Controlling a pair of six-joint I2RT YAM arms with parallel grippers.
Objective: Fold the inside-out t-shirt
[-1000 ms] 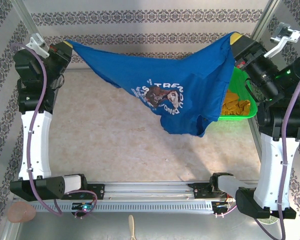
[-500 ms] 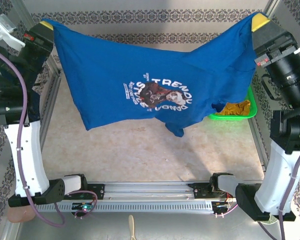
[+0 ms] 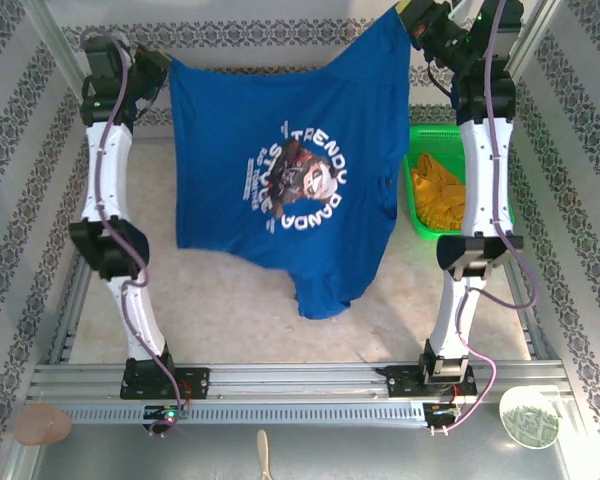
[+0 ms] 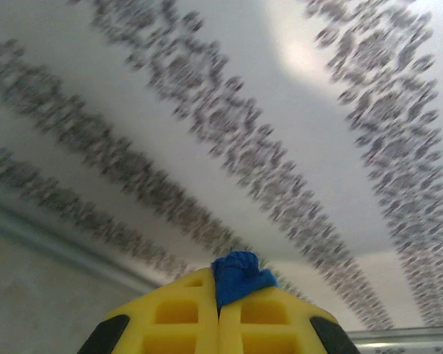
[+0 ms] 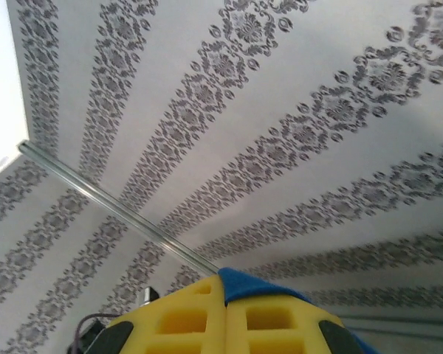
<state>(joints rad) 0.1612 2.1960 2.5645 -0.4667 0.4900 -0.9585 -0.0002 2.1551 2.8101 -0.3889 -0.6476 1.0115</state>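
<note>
The royal-blue t-shirt [image 3: 280, 170] hangs spread in the air between both raised arms, its white and brown print facing the top camera. My left gripper [image 3: 167, 66] is shut on the shirt's upper left corner; in the left wrist view a bunch of blue cloth [image 4: 238, 271] pokes out between the closed yellow fingers [image 4: 181, 317]. My right gripper [image 3: 408, 20] is shut on the upper right corner, where blue cloth [image 5: 262, 286] lies over the closed yellow fingers [image 5: 184, 321]. The shirt's lower end [image 3: 325, 295] droops toward the table.
A green basket [image 3: 426, 232] with a mustard yellow-orange garment [image 3: 440, 190] stands at the right, beside the right arm. The beige table top [image 3: 230, 300] lies below the shirt. Patterned walls surround the workspace. A green-rimmed dish [image 3: 528, 417] sits at the front right.
Both arms have lowered and swung toward the back wall, stretching upright. The shirt went from a sagging drape near the basket to a flat hanging sheet, and the basket is now uncovered.
</note>
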